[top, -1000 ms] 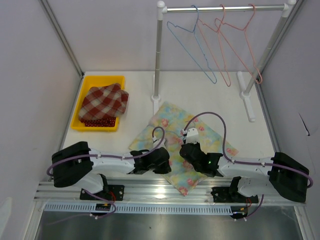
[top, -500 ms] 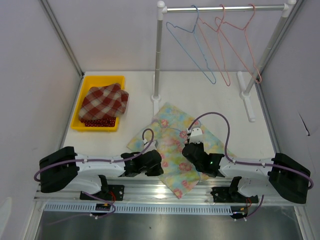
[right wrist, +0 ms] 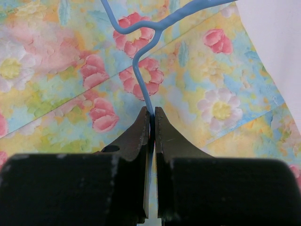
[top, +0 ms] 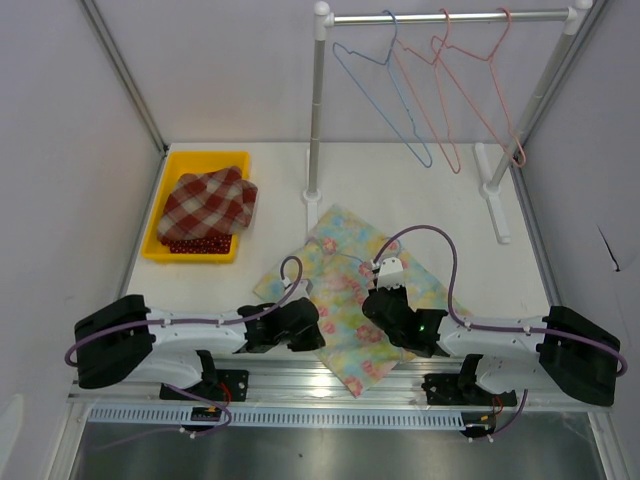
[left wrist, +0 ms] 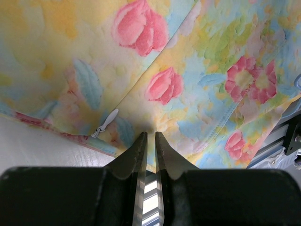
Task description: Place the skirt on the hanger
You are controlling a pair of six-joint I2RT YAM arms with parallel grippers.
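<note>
Skirt [left wrist: 211, 70]: soft floral cloth, creased; hanger [right wrist: 142, 87]: thin blue wire.

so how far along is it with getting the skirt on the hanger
Done: a blue hanger is down over the floral skirt, its hook clamped in the right gripper. In hand: the left gripper pinches the skirt's edge by the zip pull. Left: the skirt lies on the table, not yet on the hanger, so the hanging itself remains.
</note>
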